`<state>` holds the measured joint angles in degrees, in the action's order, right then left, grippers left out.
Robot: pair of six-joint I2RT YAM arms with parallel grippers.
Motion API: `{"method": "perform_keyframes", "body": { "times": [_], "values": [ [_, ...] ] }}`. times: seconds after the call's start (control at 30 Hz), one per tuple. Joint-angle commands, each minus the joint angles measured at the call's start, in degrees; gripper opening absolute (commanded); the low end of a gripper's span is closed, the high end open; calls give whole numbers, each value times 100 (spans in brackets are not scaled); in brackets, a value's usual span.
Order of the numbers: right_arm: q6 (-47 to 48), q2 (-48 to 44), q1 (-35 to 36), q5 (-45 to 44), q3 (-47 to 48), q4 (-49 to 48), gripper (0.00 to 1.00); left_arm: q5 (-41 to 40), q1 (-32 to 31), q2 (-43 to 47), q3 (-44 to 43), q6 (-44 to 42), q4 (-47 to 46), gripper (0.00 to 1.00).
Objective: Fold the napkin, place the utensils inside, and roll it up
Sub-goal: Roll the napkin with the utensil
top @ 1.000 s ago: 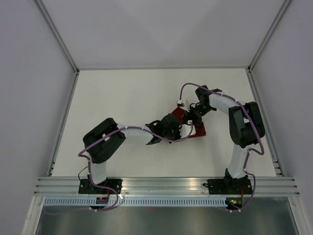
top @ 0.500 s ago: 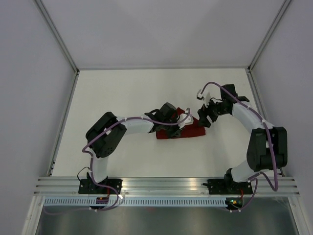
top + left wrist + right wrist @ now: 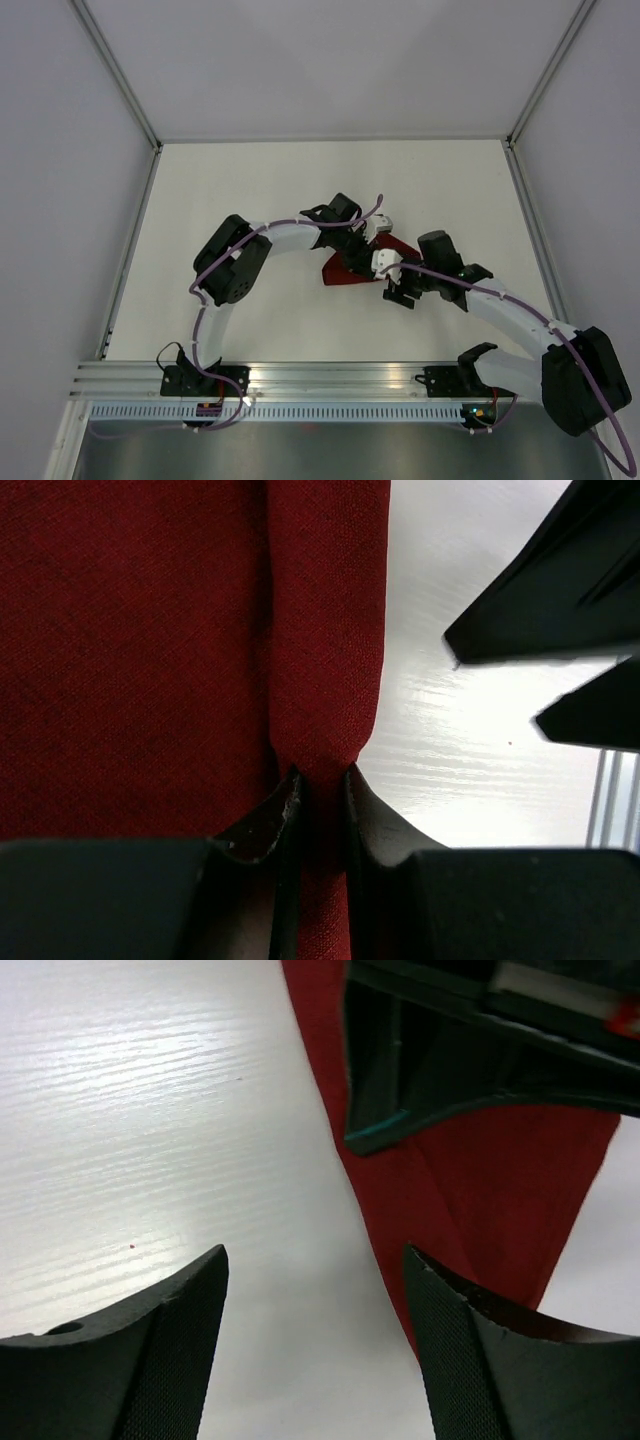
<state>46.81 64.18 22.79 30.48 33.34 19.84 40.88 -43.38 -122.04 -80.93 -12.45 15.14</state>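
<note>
The plain maroon cloth napkin point(image 3: 345, 270) is lying partly folded near the middle of the white table point(image 3: 240, 190). The left gripper point(image 3: 320, 785) is pinching a raised ridge of the cloth beside one edge, its two black fingers point(image 3: 275, 815) pressing together on the fabric. The right gripper point(image 3: 315, 1300) is hovering over bare table just beside the napkin's edge and close to the left gripper, its jaws standing wide apart and holding nothing.
</note>
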Motion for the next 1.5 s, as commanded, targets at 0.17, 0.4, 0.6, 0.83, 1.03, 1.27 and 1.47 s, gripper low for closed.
{"method": "perform_keyframes", "body": {
  "times": [0.17,0.4,0.6,0.83,1.03,1.27,1.47],
  "values": [
    [346,296,1184,-1631,-548,-1640,71,639,48,-742,262,-12,1474,9],
    [382,884,1641,-1879,-548,-1702,61,781,119,-866,182,-74,1624,15],
    [303,1078,1676,-1818,-496,-1518,38,956,145,-725,191,-13,1519,36],
    [206,1228,1668,-1669,-364,-1202,16,939,259,-119,586,708,317,40],
    [197,1369,1676,-1405,-109,-754,14,430,452,557,1034,1507,-528,41],
    [232,1632,1659,-1246,14,-543,13,69,681,1120,1237,1869,-1030,41],
    [364,2053,1536,-834,470,54,13,-729,778,1963,1834,2211,-1951,38]
  ]
}}
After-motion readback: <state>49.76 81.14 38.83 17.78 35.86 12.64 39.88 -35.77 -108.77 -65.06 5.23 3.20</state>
